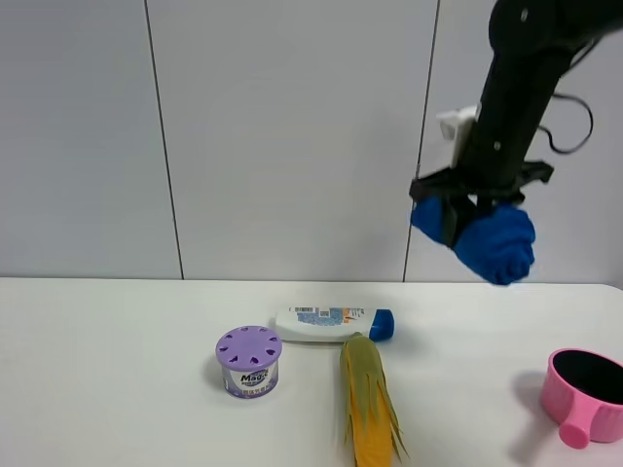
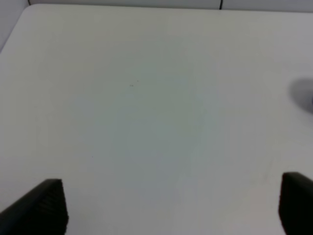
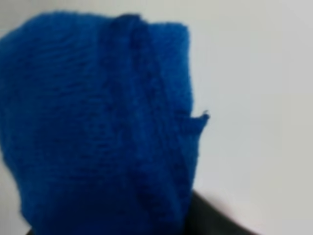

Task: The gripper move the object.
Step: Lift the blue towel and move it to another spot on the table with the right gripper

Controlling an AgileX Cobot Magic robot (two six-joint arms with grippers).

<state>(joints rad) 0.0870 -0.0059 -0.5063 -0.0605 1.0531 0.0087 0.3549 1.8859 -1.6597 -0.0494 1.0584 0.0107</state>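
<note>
A: What can't you make out?

B: Mostly the right gripper [image 1: 465, 216]. Its fingers are buried in the blue cloth [image 1: 498, 241]. In the right wrist view the cloth [image 3: 98, 127] fills over half the frame, blurred, with only a dark sliver of the gripper showing past it. The arm itself runs out of the high view at the top right corner.

A: And the left one?

B: It isn't in the high view. Its own camera shows the left gripper [image 2: 166, 205] only as two dark fingertips [image 2: 41, 208] cut off by the frame. They are spread wide over bare table [image 2: 146, 98] with nothing between them. A grey smudge at one edge there is too blurred to name.

A: Anything else clipped?

B: The corn cob [image 1: 368, 409] runs off the bottom edge of the high view. The pink cup [image 1: 587, 392] is cut by the right edge.

A: So where's the cloth?

B: It is bunched in the right gripper's clamp, bulging just below and beside it. That puts it high in the air before the wall [image 1: 292, 136], well above the table's right side, up and left of the pink cup. The white bottle [image 1: 333, 324] lies on its side near the middle, and the corn's tip appears to touch it by the blue cap. The purple-lidded tub [image 1: 248, 361] stands just to the left.
</note>
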